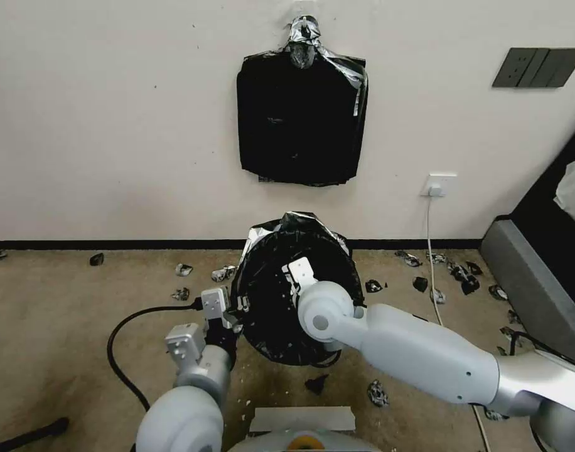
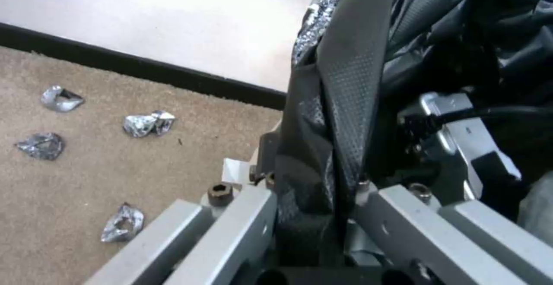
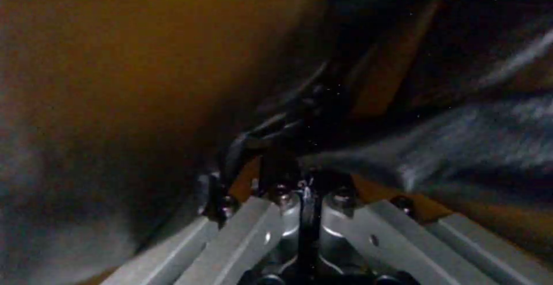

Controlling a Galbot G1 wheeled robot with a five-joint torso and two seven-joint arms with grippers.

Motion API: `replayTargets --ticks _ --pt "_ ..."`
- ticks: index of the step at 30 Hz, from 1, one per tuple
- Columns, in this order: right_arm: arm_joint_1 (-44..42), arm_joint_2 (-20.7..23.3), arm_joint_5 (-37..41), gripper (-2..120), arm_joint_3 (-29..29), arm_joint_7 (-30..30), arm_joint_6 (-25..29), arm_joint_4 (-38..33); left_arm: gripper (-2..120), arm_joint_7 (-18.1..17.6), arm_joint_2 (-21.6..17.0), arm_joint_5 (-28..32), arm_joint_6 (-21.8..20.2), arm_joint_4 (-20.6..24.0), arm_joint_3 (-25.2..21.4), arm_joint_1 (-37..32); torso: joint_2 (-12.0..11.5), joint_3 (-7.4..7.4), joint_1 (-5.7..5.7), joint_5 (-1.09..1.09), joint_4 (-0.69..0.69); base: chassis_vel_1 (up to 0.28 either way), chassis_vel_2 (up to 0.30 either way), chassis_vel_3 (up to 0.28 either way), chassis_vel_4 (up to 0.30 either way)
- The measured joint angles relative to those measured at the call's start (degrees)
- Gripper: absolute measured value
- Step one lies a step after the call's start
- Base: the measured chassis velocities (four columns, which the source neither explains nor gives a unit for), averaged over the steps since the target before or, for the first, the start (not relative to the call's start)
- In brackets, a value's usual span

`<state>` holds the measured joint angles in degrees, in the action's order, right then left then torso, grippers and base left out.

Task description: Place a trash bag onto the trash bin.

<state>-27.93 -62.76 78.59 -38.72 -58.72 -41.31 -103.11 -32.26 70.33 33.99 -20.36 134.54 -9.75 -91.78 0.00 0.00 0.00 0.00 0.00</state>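
Note:
The glossy black trash bag (image 1: 300, 251) is spread over the trash bin by the wall, lining its mouth and draping its sides so the bin's outside is hidden. My left gripper (image 1: 232, 311) is at the bin's left rim, shut on the bag's edge (image 2: 340, 103), which runs up between its fingers (image 2: 242, 216). My right gripper (image 1: 295, 276) reaches down inside the lined opening. In the right wrist view its fingers (image 3: 253, 220) meet on a dark fold of the bag (image 3: 300, 121). A smooth tan wall (image 3: 115, 82), apparently the bin's inside, is beside it.
A flat bundle of black bags (image 1: 300, 119) hangs on the wall above. Torn foil-like scraps (image 1: 221, 274) litter the carpet around the bin. A black cable (image 1: 121, 351) loops at left, a white cord (image 1: 433, 263) drops from a socket, and grey furniture (image 1: 532, 289) stands at right.

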Motion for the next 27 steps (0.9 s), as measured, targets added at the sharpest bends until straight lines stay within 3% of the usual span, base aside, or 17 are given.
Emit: replayTargets --ticks 8,12,16,17,19,20,22,27 --pt "-0.6 2.8 0.7 0 1.0 0.5 0.0 -4.9 3 -0.2 -0.1 0.4 -0.3 -0.3 0.0 0.5 0.0 0.00 0.00 0.00 0.00 0.000 0.000 0.000 0.000" --pt "-1.3 6.3 3.0 0 2.5 0.9 0.0 -11.4 3 -0.8 0.1 1.5 -0.9 -1.2 0.2 1.1 0.0 0.00 0.00 0.00 0.00 0.000 0.000 0.000 0.000" --pt "-2.3 9.8 3.6 12 4.1 3.2 0.0 -17.0 3 -2.1 0.4 3.2 -1.4 -2.3 0.6 2.0 0.0 0.00 0.00 0.00 0.00 0.000 0.000 0.000 0.000" --pt "-3.9 12.1 3.6 20 6.4 5.9 0.1 -20.8 3 -2.6 0.7 3.8 -1.9 -3.5 0.9 2.7 0.0 0.00 0.00 0.00 0.00 0.000 0.000 0.000 0.000" --pt "-5.4 13.5 3.6 23 8.2 7.5 0.1 -22.9 3 -3.0 0.9 4.2 -2.3 -4.3 1.0 3.0 0.0 0.00 0.00 0.00 0.00 0.000 0.000 0.000 0.000" --pt "-7.8 15.1 3.4 30 11.1 9.0 0.1 -25.4 3 -4.9 1.4 6.6 -3.2 -5.1 1.2 3.6 0.0 0.00 0.00 0.02 0.00 0.000 0.000 0.000 0.000" --pt "-11.8 17.3 2.1 39 15.4 11.2 0.2 -27.9 3 -7.7 2.2 10.0 -4.8 -6.7 1.6 4.6 0.0 0.00 0.00 0.01 0.00 0.000 0.000 0.000 0.000" --pt "-16.2 19.8 0.2 53 19.0 13.4 0.5 -29.7 3 -8.9 2.9 10.7 -5.5 -9.7 2.0 5.8 0.0 0.00 0.00 0.03 -0.01 0.000 0.000 0.000 0.000"
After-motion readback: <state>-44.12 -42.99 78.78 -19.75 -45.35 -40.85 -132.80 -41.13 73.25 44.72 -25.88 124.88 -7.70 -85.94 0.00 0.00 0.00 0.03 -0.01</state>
